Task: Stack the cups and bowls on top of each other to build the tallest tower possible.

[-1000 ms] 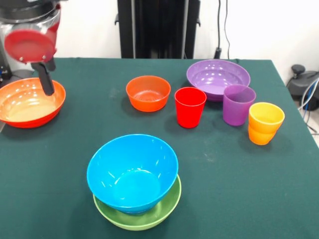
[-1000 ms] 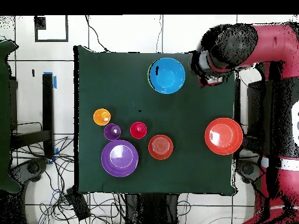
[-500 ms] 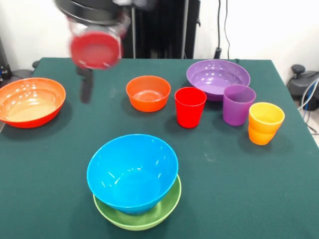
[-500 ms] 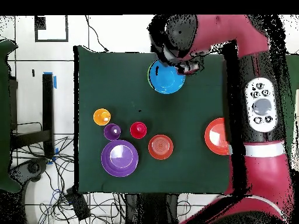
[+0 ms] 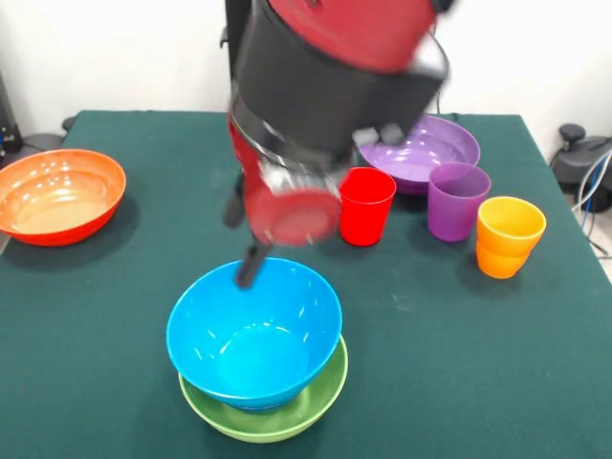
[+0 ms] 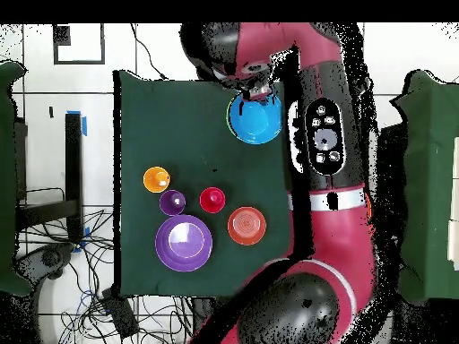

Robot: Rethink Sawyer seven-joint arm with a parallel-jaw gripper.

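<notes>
Since half a second ago the arm [image 5: 335,86] has swung from the upper left across to the middle of the front view; a second ago it stood well to the near side of the wide orange-red bowl [image 5: 59,196] at 9 o'clock. The bowls and cups have not moved.

The pincer [image 5: 247,244] hangs high above the light blue bowl [image 5: 253,330]; one dark finger [image 5: 251,266] points down at it. The pincer is wide apart; it carries nothing visible.

The light blue bowl sits nested in the lime green bowl [image 5: 277,416], at 6 o'clock on the green tabletop [image 5: 459,363]; the blue bowl is empty. Overhead, the same blue bowl [image 6: 255,119] lies at 12 o'clock, its top edge under the arm's head.

At 2 o'clock in the front view, the wide purple bowl [image 5: 430,153], empty, is partly behind the arm. In front of it, the red cup [image 5: 368,208], purple cup [image 5: 457,201] and orange cup [image 5: 509,236] stand upright in a row, all empty and well apart from the pincer. The small orange bowl [image 6: 246,225] shows only overhead, beside the red cup; the arm hides it in front.
</notes>
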